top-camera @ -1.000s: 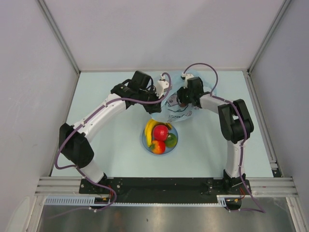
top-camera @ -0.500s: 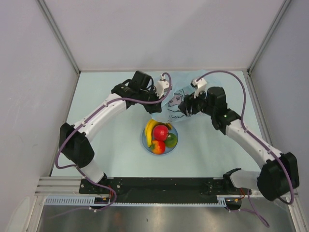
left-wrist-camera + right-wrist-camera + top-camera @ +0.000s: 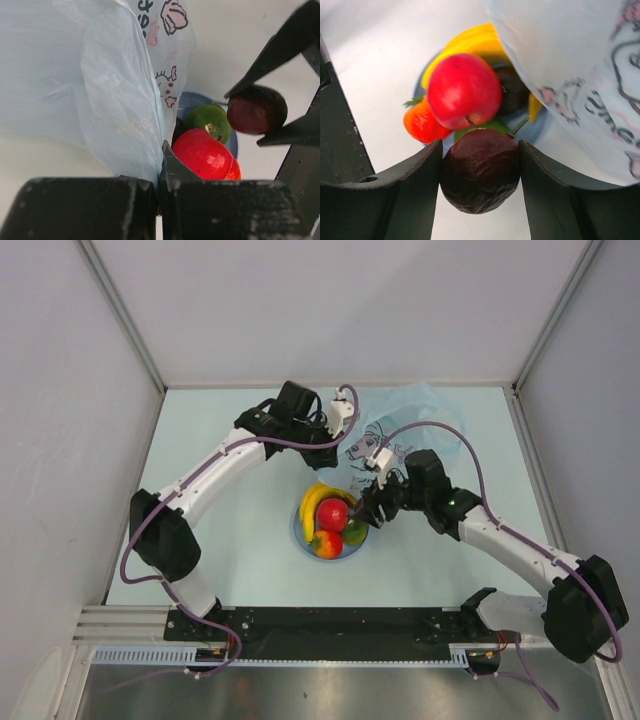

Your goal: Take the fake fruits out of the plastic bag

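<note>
Right wrist view: the maroon fruit [image 3: 480,170] is gripped between the right fingers [image 3: 380,200], left fingers [image 3: 75,210] pinching the bag [image 3: 100,100].

the yellow banana [image 3: 313,502], red apple [image 3: 333,513], red-orange fruit [image 3: 327,544] and green fruit [image 3: 354,531] are sitting piled together on the blue plate [image 3: 296,528]. the small dark maroon fruit [image 3: 480,170] is hanging just over them, squeezed in the right gripper [image 3: 368,508]. the thin pale-blue bag [image 3: 405,428] with cartoon drawings is lying crinkled just behind the plate, one edge pinched by the left gripper [image 3: 161,165].

You have the plate [image 3: 296,530] mid-table with fruits [image 3: 333,513] in it, the bag [image 3: 420,415] behind it, and the small round fruit [image 3: 480,170] by the plate's right rim.
</note>
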### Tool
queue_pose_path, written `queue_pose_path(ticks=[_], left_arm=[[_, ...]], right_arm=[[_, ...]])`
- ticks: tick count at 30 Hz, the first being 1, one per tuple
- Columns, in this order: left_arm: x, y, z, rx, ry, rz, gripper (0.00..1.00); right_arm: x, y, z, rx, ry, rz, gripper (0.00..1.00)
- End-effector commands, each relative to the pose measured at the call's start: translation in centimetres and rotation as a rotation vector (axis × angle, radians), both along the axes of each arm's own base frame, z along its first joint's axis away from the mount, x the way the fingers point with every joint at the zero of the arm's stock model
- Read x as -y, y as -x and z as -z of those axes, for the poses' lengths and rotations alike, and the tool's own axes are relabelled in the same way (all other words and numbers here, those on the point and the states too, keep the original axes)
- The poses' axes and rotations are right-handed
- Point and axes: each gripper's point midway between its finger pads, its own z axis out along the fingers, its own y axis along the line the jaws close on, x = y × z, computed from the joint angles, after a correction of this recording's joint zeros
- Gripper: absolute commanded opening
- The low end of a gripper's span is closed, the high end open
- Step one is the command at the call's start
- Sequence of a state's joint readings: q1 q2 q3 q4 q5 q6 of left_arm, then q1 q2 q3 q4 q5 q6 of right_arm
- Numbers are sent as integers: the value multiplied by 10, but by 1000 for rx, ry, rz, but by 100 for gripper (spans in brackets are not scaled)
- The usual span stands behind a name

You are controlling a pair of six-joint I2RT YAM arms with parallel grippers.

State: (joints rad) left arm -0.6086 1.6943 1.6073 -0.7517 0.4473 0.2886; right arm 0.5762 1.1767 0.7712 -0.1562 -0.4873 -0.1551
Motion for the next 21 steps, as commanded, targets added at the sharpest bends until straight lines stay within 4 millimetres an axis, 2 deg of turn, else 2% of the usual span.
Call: queue_pose_path(ticks=[1, 3, 4, 10, 17, 21], left_arm=[[0, -3, -32, 82, 34, -2, 0], [-2, -3, -33, 95, 30, -3, 0], [-3, -1, -35, 97, 32, -3, 0], [-11, 5, -33, 108, 17, -4, 0], [-17, 9, -32, 121, 6, -5, 0], [-18, 10, -28, 115, 1, -5, 0]], right_arm=[[-27, -12, -17, 86, -15, -62, 48], [-28, -21, -12, 61, -14, -27, 48], [-29, -29, -3, 30, -12, -7, 48], [-40, -47, 13, -20, -10, 7, 48], [-42, -49, 29, -44, 17, -4, 48], [-41, -51, 31, -44, 22, 3, 50]])
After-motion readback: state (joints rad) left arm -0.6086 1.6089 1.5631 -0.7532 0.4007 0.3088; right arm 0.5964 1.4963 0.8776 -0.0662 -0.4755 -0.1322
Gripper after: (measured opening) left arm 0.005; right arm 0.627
